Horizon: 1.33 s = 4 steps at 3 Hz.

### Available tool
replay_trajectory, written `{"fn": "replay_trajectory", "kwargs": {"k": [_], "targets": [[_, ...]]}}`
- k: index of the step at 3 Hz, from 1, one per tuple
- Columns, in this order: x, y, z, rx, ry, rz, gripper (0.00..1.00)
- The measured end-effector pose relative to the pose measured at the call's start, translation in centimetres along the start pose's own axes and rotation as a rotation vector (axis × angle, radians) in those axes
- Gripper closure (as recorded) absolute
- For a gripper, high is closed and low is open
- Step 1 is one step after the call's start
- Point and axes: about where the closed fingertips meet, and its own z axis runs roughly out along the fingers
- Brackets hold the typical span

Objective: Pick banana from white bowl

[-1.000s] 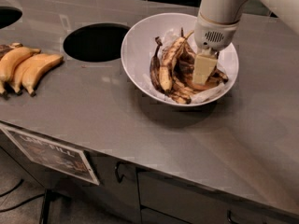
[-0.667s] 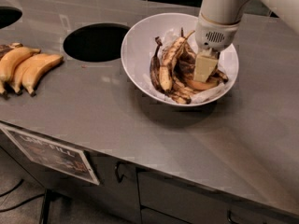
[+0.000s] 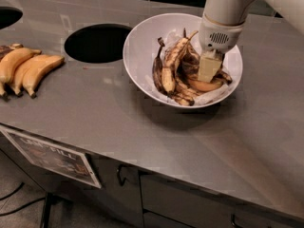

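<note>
The white bowl stands on the grey counter, right of centre. It holds several overripe bananas in a heap. The darkest, almost black banana lies along the left of the heap, next to a brown-streaked one. My gripper reaches straight down from the white arm into the right half of the bowl. Its tip is among the bananas, touching the heap and hiding part of it. The darkest banana lies apart from it, to its left.
Three yellow-orange bananas lie on the counter at the far left. A round hole opens in the counter left of the bowl, and another at the left edge. The counter's front edge runs below, above cabinet doors.
</note>
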Motion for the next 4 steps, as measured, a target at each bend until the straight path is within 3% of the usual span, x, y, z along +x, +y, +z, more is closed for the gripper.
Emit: {"fn": "replay_trajectory", "kwargs": {"k": [1,2,4], "targets": [[0.0,-0.2,-0.8,0.027,-0.016,0.002,1.0],[0.9,-0.2,-2.8,0.075,0.035,0.031,1.0],[1.7,-0.9,-6.3,0.157,0.136,0.027,1.0]]}}
